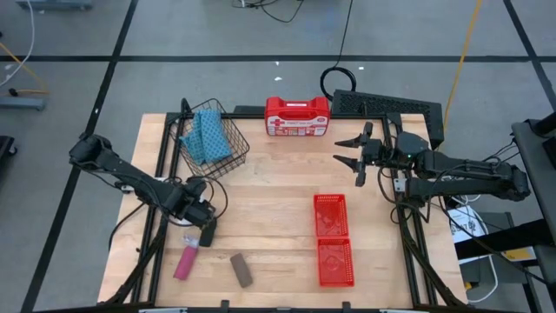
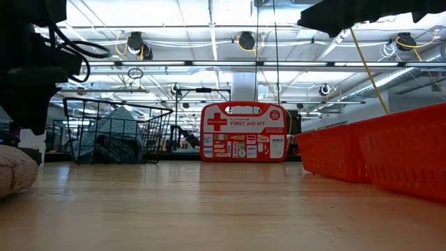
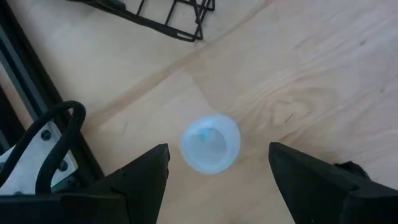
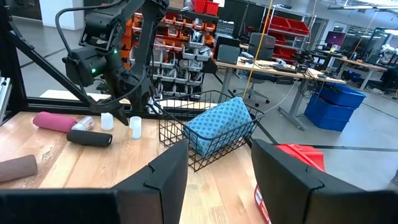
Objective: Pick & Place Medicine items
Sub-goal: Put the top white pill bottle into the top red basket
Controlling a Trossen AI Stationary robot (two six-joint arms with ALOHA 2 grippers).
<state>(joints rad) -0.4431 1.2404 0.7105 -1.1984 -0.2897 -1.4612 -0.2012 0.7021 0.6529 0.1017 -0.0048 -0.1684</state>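
A small white round bottle [image 3: 210, 143] stands upright on the wooden table, seen from above. My left gripper [image 3: 217, 149] hangs open over it, pointing steeply down, one finger on either side and apart from it. The right wrist view shows that bottle [image 4: 135, 127], a second white bottle [image 4: 107, 121], a pink piece [image 4: 55, 121], a black piece [image 4: 89, 137] and a brown piece [image 4: 17, 168] lying on the table. The high view has the pink piece [image 1: 184, 263] and the brown piece [image 1: 241, 269] near the front edge. My right gripper [image 1: 356, 155] waits open, level, above the table's right part.
A wire basket [image 1: 228, 139] holding a blue patterned cloth [image 1: 207, 135] stands at the far left. A red first aid case [image 1: 297, 116] stands upright at the far edge. Two red baskets [image 1: 333, 239] sit right of centre. Bare wood lies between the small items and the red baskets.
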